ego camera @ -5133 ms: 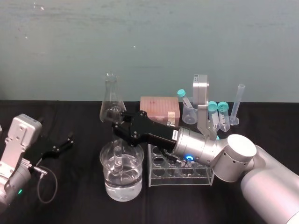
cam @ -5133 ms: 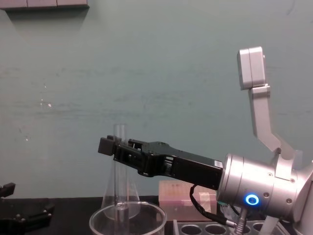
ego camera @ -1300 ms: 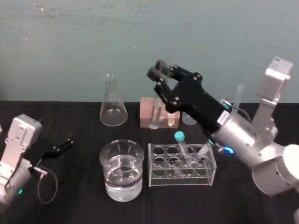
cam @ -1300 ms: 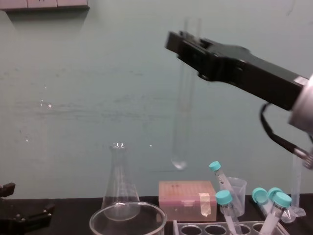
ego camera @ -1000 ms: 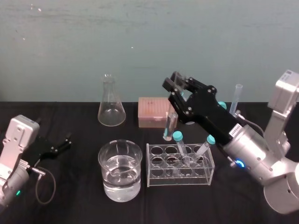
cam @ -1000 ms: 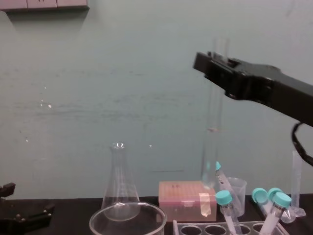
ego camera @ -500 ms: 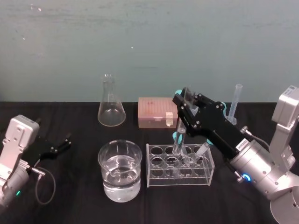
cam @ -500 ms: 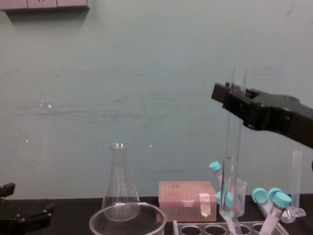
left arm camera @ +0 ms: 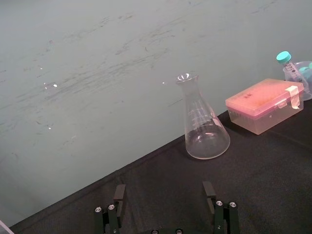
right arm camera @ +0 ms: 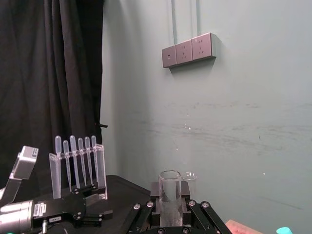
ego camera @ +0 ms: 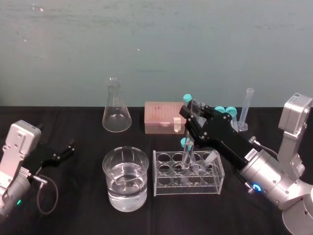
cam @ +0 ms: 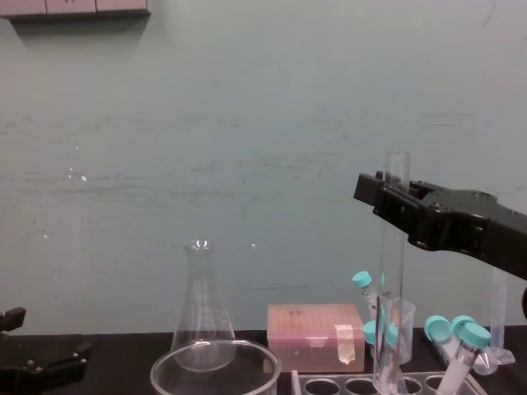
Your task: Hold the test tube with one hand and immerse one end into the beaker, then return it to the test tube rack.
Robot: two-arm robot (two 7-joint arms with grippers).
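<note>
**Head view: right claw clamped on the test tube at the rack**

Nearest me on the left, the left claw (ego camera: 66,151) sits parked low over the black desk (ego camera: 88,215). In the left wrist view its fingers (left arm camera: 114,207) stand apart with nothing between them.

Just right of it stands the beaker (ego camera: 112,188), partly filled with water (ego camera: 128,188). The test tube rack (ego camera: 190,190) sits close beside the beaker on its right, the two not touching.

The right claw (ego camera: 191,111) reaches in over the rack from the right. It is closed on the test tube (ego camera: 187,147) near the open top, and the right wrist view shows the glass pinched between both fingers. The tube stands nearly upright. In the chest view its rounded lower end (cam: 385,383) is near the rack's top. Whether it is in a hole yet I cannot tell.

Farther back, a conical flask (ego camera: 116,112) stands behind the beaker. A pink box (ego camera: 164,117) sits behind the rack. Teal-capped tubes (ego camera: 231,110) and a thin graduated cylinder (ego camera: 244,110) stand at the far right.
</note>
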